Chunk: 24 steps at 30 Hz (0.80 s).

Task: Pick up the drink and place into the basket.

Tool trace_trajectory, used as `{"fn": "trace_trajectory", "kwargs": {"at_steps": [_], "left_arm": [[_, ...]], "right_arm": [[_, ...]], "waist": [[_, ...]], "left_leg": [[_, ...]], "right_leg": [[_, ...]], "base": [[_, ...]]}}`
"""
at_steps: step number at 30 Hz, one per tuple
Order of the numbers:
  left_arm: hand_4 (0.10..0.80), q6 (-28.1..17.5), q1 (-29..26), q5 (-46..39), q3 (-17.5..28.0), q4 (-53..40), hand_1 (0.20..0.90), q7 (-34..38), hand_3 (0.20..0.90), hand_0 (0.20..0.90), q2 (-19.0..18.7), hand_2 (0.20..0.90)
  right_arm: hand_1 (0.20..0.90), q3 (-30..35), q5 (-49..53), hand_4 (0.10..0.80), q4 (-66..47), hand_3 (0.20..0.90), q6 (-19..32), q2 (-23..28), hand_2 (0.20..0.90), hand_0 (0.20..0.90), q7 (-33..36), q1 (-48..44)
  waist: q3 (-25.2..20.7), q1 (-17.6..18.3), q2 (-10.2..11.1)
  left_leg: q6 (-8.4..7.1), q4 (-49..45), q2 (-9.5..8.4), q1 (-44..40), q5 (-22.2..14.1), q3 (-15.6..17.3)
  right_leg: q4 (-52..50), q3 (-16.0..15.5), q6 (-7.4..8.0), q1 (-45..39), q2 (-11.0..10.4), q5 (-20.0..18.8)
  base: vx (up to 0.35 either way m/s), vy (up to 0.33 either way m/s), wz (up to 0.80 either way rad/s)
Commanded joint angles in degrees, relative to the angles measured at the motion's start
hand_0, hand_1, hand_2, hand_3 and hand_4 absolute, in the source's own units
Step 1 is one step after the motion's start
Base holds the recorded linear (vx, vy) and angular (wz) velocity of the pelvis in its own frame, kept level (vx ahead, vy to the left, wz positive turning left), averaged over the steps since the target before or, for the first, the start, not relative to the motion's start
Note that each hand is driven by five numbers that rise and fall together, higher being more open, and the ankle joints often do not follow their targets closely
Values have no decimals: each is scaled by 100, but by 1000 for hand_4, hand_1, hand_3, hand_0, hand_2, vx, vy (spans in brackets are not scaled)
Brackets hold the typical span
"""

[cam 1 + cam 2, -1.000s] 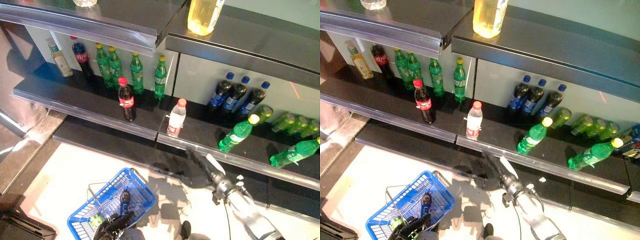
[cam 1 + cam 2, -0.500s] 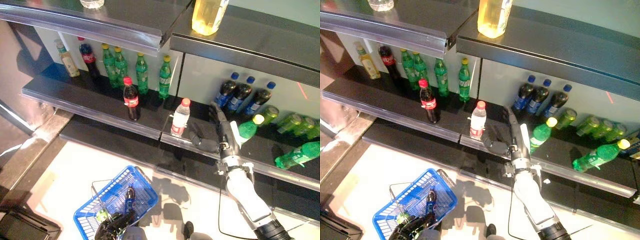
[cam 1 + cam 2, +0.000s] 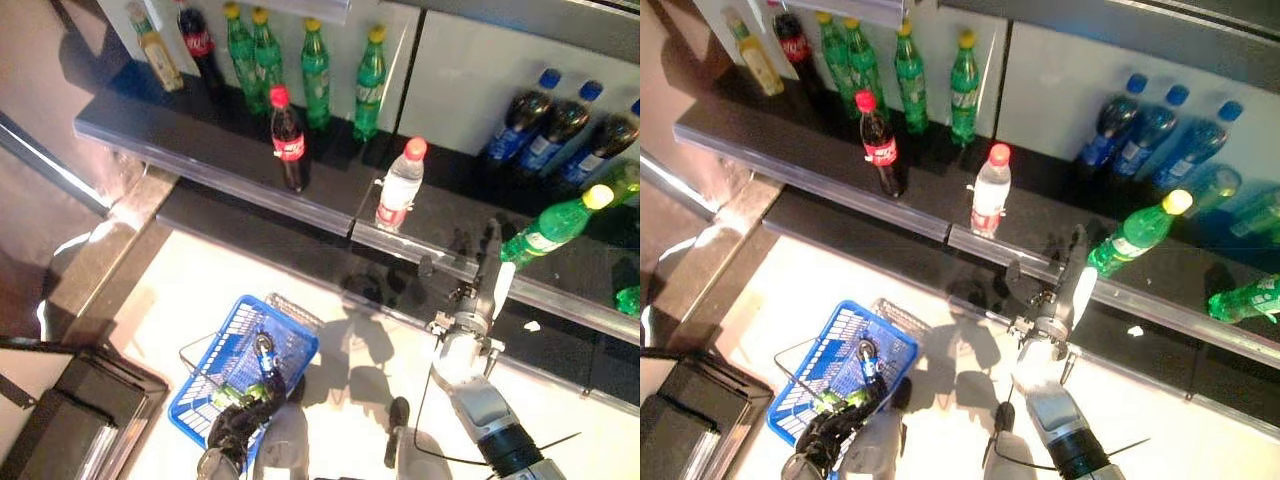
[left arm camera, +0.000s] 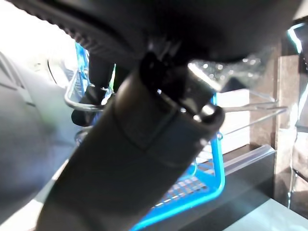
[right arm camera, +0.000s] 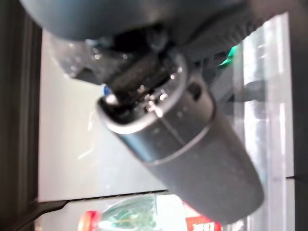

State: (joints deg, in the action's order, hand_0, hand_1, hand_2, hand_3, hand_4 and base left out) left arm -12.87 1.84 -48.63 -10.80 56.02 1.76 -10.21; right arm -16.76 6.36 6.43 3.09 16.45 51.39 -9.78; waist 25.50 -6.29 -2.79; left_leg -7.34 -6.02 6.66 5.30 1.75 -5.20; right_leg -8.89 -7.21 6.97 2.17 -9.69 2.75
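Observation:
A clear bottle with a red cap and red label (image 3: pixel 400 187) stands near the front of the low dark shelf (image 3: pixel 230 165). A green bottle with a yellow cap (image 3: pixel 553 225) stands to its right. My right hand (image 3: pixel 488 285) is open, with straight fingers pointing up over the shelf's front edge between these two bottles, touching neither. The clear bottle shows past it in the right wrist view (image 5: pixel 144 216). My left hand (image 3: pixel 237 425) is shut on the wire handles (image 4: pixel 250 108) of the blue basket (image 3: pixel 215 395), which hangs low at the left with drinks inside.
A cola bottle (image 3: pixel 288 140) stands left of the clear bottle. Green bottles (image 3: pixel 315 60) stand at the back, dark blue-capped bottles (image 3: pixel 560 115) at the back right. A lower shelf ledge (image 3: pixel 300 255) runs under the front edge. A dark box (image 3: pixel 70 420) sits at the lower left.
The camera has tilted down, so the whole picture has shifted. My right hand moved level over the shelf and now stands nearer its front edge. The basket still hangs at the left.

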Motion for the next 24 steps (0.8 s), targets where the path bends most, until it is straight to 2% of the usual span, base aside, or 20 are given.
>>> {"fn": "trace_trajectory", "kwargs": {"at_steps": [1,10,17,24], "left_arm": [[100,-628,321,-44,-372,-771,300,-289,200,300,-73,300],[100,-662,-55,-264,-595,-1031,300,-327,200,300,-216,300],[100,-704,-269,-389,-635,-1105,300,-280,200,300,-257,300],[100,-750,-431,-413,-693,-1194,300,-147,200,300,-235,300]], "right_arm": [[900,383,-474,800,-707,900,363,46,900,900,368,-725],[900,520,-682,800,-706,900,351,94,900,900,537,-1590],[900,628,-583,800,-918,900,241,247,900,900,498,-2164],[900,644,-246,800,-732,900,34,172,900,900,435,-2409]], "waist": [[-116,-154,112],[429,-263,48],[429,-287,88],[429,-301,134]], "left_leg": [[200,-373,91,174,54,-443],[269,-426,-18,567,81,-631],[319,-428,-72,1076,127,-698],[375,-471,-118,1431,164,-696]], "right_leg": [[-419,16,-17,33,-539,-167],[-482,25,-81,337,-519,-195],[-439,107,-114,813,-454,-262],[-435,132,-140,1140,-407,-329]], "base": [[0,0,0],[-62,-20,3],[-49,-12,3],[-15,-1,0]]}}
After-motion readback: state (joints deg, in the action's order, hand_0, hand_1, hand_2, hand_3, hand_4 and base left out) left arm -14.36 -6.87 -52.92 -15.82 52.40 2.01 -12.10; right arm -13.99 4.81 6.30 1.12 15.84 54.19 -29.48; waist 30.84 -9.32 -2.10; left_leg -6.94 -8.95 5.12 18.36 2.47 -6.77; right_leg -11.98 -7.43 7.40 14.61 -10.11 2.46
